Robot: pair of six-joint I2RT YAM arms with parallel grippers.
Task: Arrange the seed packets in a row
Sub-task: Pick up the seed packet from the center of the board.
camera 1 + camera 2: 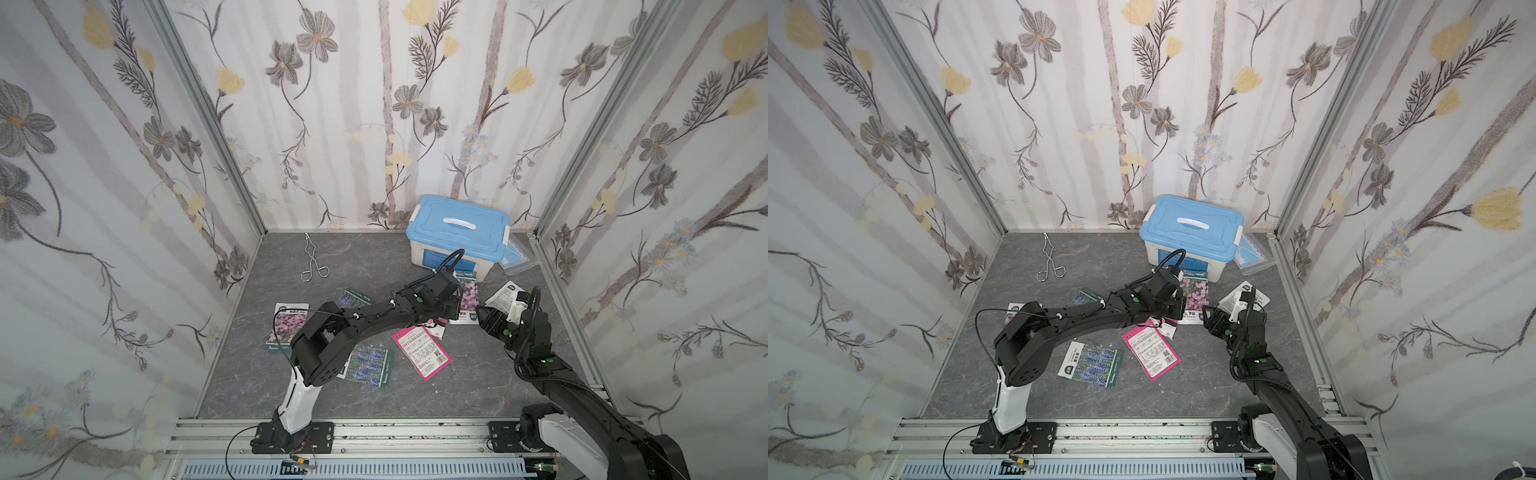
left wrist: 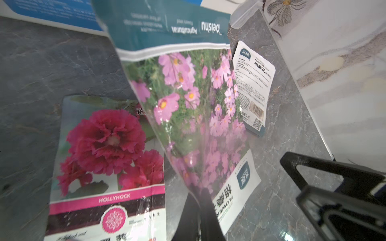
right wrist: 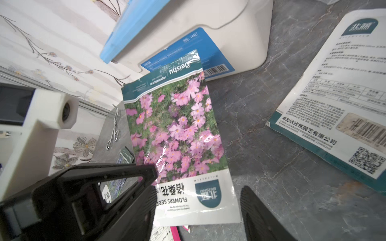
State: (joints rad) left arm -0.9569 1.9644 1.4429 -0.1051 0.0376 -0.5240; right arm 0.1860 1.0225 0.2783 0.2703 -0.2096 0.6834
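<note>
The left gripper is closed on the side edge of a pink-flower packet, which is held just in front of the blue-lidded box, its teal end pointed at the box wall. Whether that end touches the box cannot be told. The right gripper is seen empty, jaws apart, in front of the box and just to the right of the held packet. A hollyhock packet is laid face up beside the held one and is partly covered by it in the left wrist view. A white-backed packet is found before the box's right corner. Farther from the box, toward the arm bases, a pink-backed packet, a lavender packet, a second lavender packet and another pink-flower packet are scattered, not lined up
</note>
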